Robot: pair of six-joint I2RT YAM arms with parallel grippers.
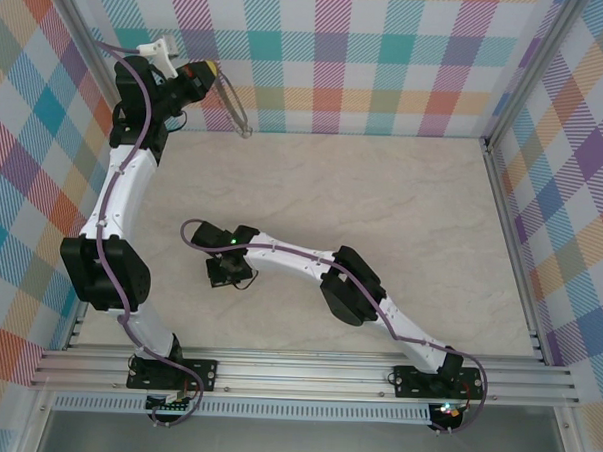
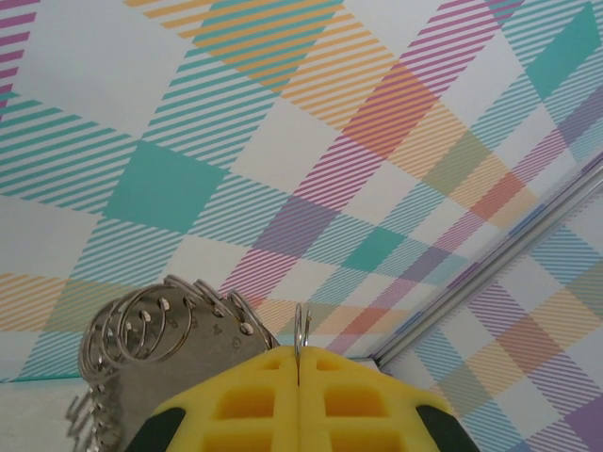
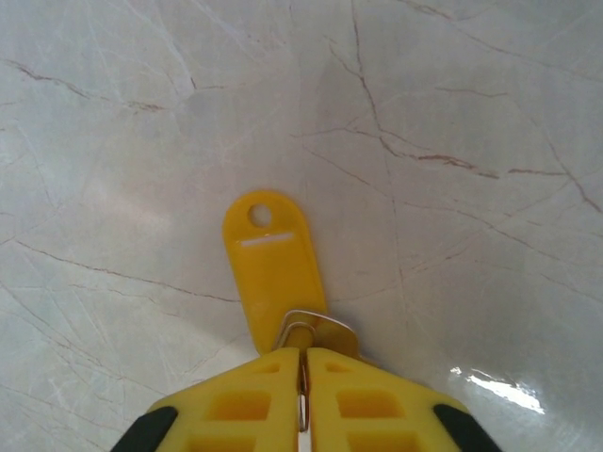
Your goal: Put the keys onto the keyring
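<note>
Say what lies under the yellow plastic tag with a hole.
Pale veined marble tabletop. The near end of the tag, with its thin silver ring, is covered by the shut right gripper.

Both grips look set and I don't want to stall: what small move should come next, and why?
Probably lift the right gripper slightly, straight up. It is shut on the metal end of the yellow-headed key, whose head lies on the table; the left gripper holds the keyring clamped up by the back wall.

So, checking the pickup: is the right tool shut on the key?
Shut: the right tool pinches the key by its metal end, yellow head sticking out.
</note>
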